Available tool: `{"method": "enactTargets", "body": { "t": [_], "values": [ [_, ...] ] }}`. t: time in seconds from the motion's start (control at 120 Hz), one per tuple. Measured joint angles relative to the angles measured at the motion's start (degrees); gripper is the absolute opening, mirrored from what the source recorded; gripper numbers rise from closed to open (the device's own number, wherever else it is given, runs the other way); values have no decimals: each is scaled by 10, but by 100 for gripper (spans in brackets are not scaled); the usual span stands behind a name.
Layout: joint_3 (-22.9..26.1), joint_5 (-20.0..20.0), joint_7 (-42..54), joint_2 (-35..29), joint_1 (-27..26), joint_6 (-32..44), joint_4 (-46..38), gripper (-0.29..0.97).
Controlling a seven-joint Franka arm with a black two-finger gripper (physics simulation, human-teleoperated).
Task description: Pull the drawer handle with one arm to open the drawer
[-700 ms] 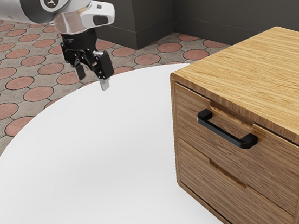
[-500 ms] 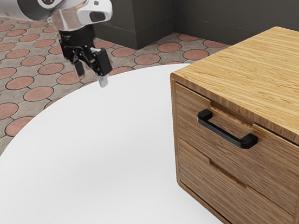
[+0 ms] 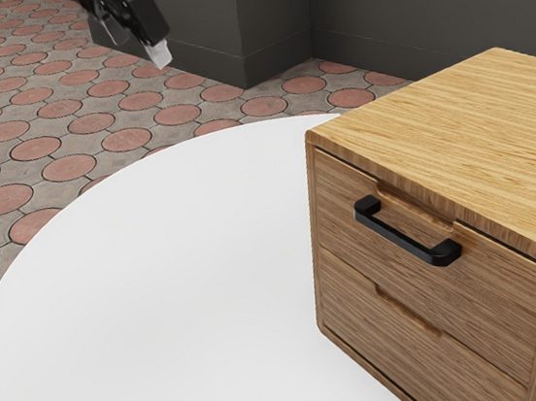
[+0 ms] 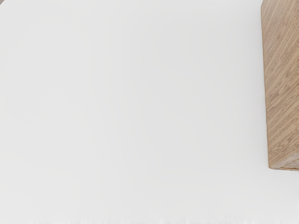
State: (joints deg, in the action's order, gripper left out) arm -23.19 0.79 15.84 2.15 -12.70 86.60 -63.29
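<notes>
Drawer, the upper of two in a wooden cabinet, looks fully shut in the exterior view: its front sits flush with the frame and no gap shows around it. A black bar handle is mounted across its front, untouched. The cabinet stands on a round white table.

The jaws hang high at this view's upper left, over the patterned floor and off the table's edge. They look spread, with nothing between them. From the jaws, the handle lies well apart, far ahead toward the exterior view's right and much lower. The lower drawer sits lower again and carries no bar that I can make out.

In the wrist view, bare table lies under the hand, and one wooden edge of the cabinet shows off to the side, far from the jaws.

As I judge it, the task has barely begun. No approach to the handle is made, no grasp exists, and the drawer has not moved out at all. What is left is everything: bring the jaws down and across to the bar, straddle it, close on it, and pull straight out from the cabinet front.
</notes>
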Motion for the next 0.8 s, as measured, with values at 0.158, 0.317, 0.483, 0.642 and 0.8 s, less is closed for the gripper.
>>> {"method": "enactTargets", "body": {
  "t": [0.158,0.317,0.483,0.642,0.8],
  "values": [
    [-9,-1,9,-2,-10,-6,-22,68],
    [-4,37,17,-6,10,-23,-25,68],
    [-5,-18,-18,-47,-28,-107,-37,68],
    [-3,-84,-54,-128,-163,-113,-135,68],
    [21,-116,-79,-275,-174,8,-380,68]
  ]
}}
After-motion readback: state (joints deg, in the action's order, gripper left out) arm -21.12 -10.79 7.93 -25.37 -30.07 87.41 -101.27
